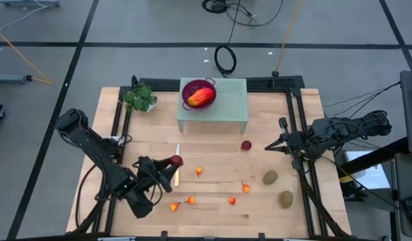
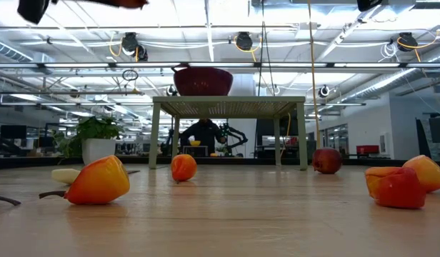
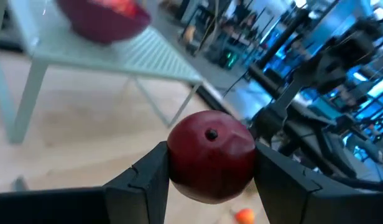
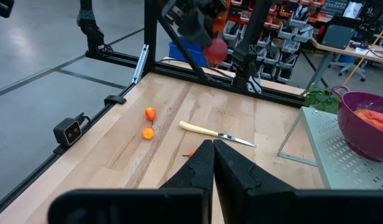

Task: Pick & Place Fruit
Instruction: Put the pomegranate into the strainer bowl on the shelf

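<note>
The left hand point(image 1: 171, 165) grasps a dark red ball point(image 1: 176, 161) between its two fingers point(image 3: 148, 180), lifted above the front-left part of the wooden surface point(image 1: 219, 207). In the left wrist view the ball point(image 3: 211, 155) fills the gap between the fingers, a small dark dimple facing the camera. The low view cuts this hand off at its top edge, so the grip cannot be made out there.

The right hand point(image 1: 267, 147) hangs over the right side of the surface, clenched with nothing in it; its wrist view shows the fingers point(image 4: 198, 168) pressed together.

A purple bowl point(image 1: 198, 93) sits on a pale green stand point(image 1: 226, 107) at the back, with the red-yellow mango point(image 1: 200, 98) inside. From the low view only the bowl's outside point(image 2: 203, 81) shows and the mango is hidden.

A second dark red ball point(image 1: 246, 145) lies near the middle. Two kiwis point(image 1: 270, 177) point(image 1: 285, 199) lie at the right, seen only from above. Tiny orange fruits point(image 1: 198, 172) are scattered along the front. A knife point(image 1: 177, 165) lies just beside the left hand, and a leafy plant point(image 1: 140, 98) stands at the back left.

No readable writing shows in any view.
</note>
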Motion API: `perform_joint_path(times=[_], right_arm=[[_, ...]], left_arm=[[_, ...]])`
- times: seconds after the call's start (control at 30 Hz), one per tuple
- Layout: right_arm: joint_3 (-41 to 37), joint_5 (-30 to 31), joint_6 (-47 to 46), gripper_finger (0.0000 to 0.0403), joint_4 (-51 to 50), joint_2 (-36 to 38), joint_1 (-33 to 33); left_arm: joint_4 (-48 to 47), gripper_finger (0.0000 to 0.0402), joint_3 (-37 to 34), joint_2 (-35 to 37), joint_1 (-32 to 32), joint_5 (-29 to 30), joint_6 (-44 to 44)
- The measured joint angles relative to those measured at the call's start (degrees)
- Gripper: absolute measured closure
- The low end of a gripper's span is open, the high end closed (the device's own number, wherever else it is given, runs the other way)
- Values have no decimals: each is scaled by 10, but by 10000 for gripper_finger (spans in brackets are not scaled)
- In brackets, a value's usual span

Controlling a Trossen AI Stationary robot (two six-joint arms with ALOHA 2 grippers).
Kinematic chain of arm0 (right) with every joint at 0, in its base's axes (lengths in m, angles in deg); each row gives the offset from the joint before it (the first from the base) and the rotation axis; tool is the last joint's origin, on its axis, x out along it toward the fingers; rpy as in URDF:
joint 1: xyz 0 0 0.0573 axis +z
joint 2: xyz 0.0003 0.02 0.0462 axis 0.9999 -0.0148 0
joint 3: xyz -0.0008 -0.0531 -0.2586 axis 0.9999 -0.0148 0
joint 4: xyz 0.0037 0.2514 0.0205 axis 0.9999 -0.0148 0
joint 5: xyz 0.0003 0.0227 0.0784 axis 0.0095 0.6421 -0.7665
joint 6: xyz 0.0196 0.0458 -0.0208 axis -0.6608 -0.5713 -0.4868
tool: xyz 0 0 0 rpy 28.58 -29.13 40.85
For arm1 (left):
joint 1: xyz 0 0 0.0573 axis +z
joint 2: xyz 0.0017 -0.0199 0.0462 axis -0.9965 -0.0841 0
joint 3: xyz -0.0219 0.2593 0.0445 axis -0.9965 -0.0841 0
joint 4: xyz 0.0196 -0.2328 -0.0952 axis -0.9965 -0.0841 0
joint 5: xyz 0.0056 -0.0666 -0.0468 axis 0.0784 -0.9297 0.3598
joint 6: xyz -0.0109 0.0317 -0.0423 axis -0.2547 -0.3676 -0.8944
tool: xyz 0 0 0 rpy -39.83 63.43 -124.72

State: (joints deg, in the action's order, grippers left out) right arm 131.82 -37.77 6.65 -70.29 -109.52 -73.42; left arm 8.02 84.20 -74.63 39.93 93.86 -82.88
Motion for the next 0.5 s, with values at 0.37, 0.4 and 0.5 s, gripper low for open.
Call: perform_joint_path(times=[0.37,0.4,0.5], right_arm=[[0,0,0,399,0,0,0],[0,0,0,399,0,0,0],[0,0,0,399,0,0,0]], left_arm=[[195,211,0,0,26,2,222],[203,211,0,0,33,-4,218],[213,211,0,7,66,-52,179]])
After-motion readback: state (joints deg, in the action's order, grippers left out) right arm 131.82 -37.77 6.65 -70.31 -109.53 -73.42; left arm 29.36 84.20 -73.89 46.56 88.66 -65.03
